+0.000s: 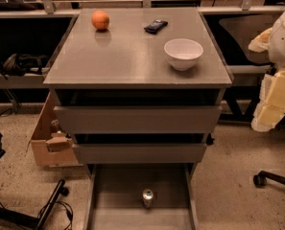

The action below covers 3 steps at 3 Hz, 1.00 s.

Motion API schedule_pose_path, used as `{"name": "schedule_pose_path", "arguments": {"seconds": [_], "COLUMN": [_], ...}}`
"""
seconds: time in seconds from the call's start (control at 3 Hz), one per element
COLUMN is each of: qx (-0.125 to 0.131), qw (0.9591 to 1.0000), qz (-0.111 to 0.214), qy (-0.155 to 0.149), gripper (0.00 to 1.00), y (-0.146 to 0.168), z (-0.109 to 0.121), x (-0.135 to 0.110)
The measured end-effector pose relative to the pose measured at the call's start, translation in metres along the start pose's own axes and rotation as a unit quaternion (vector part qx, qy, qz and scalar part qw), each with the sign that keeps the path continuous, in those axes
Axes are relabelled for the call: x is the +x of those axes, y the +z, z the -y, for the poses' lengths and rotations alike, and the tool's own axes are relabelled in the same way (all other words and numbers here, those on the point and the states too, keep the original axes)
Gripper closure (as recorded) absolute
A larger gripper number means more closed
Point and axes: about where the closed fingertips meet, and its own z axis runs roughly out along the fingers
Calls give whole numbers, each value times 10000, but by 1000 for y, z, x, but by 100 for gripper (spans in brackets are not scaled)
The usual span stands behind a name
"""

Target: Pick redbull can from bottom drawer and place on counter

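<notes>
Redbull can [148, 197] upright mid-floor of the bottom drawer [114, 188].
Expect it light, stiff and slick (thin walls may dent); take it across the mid-body. Your gripper [271, 104] hangs beside the counter [127, 51], at the view's right edge; it is fully open.

A grey-brown counter [127, 56] tops a cabinet of three grey drawers. On it sit an orange [100, 19] at the back left, a small dark object [155, 26] near the back, and a white bowl [183, 53] on the right. The bottom drawer [118, 195] is pulled open, and a redbull can [148, 197] stands upright on its floor. The robot's pale gripper [272, 102] hangs at the right edge, well apart from the can.
</notes>
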Motion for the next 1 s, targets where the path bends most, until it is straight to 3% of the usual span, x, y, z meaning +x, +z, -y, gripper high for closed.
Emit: {"name": "schedule_pose_path", "arguments": {"seconds": [0.33, 0.67, 1.0], "qx": [0, 171, -12], "qw": [10000, 9998, 9995], "qz": [0, -33, 192], "qy": [0, 47, 233], "gripper": [0, 0, 0], "y": [0, -15, 14], "z": [0, 7, 4], "x": [0, 0, 14]}}
